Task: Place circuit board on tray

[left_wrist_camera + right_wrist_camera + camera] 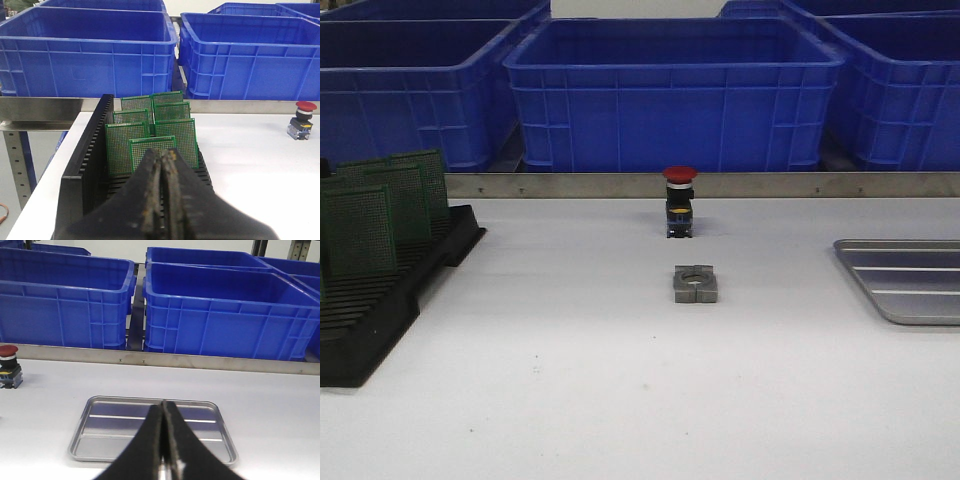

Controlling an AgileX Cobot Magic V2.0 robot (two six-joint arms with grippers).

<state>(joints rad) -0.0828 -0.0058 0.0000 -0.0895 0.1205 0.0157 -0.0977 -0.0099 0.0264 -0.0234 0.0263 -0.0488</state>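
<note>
Boards point(152, 152): green perforated circuit boards, 7 countable in the left wrist view, standing upright on edge in 2 rows in the rack's slots; the front view shows them point(382, 205) at the table's left edge. None on the tray.

Tray point(910, 283): shallow silver-grey metal, rounded corners, raised lengthwise ribs. Lies flat at the table's right edge, partly cut off in the front view, well apart from the boards. Shown whole in the right wrist view point(100, 440), nothing in it.

Rack point(380, 300): black, slotted, long, on the table at far left; holds the boards. In the left wrist view point(85, 170) its slotted wall runs beside the boards.

Left gripper point(162, 195): black fingers pressed together, holding nothing, tips in line with the nearest board; contact cannot be told.

Right gripper point(164, 440): black fingers pressed together, holding nothing, tips in line with the tray; height over it cannot be told.

Button point(680, 200): red mushroom cap on a black body with a yellow band, upright at table centre, near the far rail.

Block point(695, 284): grey metal piece with a round hole, flat on the table just in front of the button, apart from it.

Bins point(670, 95): blue plastic, several in a row behind the table's metal rail point(570, 185).

Table point(570, 380): white surface.
</note>
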